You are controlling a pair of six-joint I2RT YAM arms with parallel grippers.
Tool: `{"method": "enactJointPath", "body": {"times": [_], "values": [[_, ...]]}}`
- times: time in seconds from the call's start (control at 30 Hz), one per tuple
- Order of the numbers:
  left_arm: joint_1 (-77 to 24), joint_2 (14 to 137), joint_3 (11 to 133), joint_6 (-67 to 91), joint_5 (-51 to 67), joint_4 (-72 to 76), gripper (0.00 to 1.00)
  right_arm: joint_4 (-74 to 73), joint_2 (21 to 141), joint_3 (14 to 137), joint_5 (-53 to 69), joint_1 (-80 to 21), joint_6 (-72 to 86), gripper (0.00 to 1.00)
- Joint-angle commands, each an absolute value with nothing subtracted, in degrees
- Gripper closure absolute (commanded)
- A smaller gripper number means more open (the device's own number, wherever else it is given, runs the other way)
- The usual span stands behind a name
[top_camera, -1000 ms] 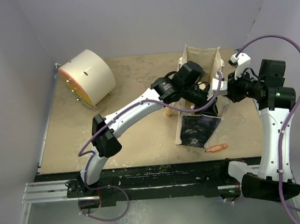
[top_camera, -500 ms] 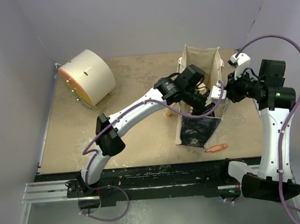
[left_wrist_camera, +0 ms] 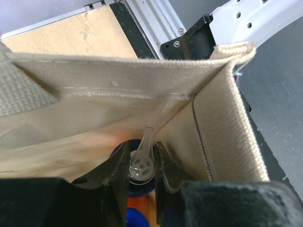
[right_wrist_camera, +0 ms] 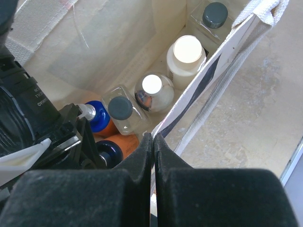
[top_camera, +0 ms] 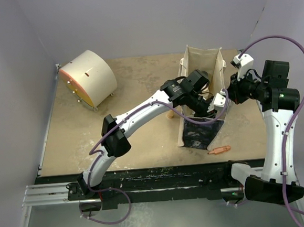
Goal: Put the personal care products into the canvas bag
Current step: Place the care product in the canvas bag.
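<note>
- White shells and black joints are covering the left arm (top_camera: 141, 109) and right arm (top_camera: 276, 135).
- Purple cables (top_camera: 272, 38) are looping along both.
- Black textured fingers are forming the right gripper (right_wrist_camera: 152, 138).

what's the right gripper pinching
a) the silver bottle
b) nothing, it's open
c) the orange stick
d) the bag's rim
d: the right wrist view shows the right gripper shut on the top edge of the bag, with cloth clamped between its fingers.
</note>
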State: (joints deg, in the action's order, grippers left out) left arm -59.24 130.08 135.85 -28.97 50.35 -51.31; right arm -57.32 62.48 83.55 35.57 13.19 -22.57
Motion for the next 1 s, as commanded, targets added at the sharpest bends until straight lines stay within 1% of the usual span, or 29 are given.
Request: {"method": "enactJointPath", "body": {"times": [0.0,0.27,0.53,0.97], "values": [[-60.3,129.8,140.1,-33.3,56.0,-53.6,1.0,-53.7,60.9,85.9,39.5,13.5,-23.5,1.0],[-61.1,129.7,138.1,-34.5,54.6,-52.5,1.0,-53.4,60.6,86.0,39.2,13.5,-23.6,1.0],[-62.3,129.0,134.5,-29.4,50.4,-47.6,1.0,-53.0,60.6,85.9,39.6,13.5,-23.3,1.0],[-62.3,129.9,131.5,-27.9,47.6,-46.8,1.0,-52.2,60.1,86.9,38.9,13.5,-22.2,1.0]]}}
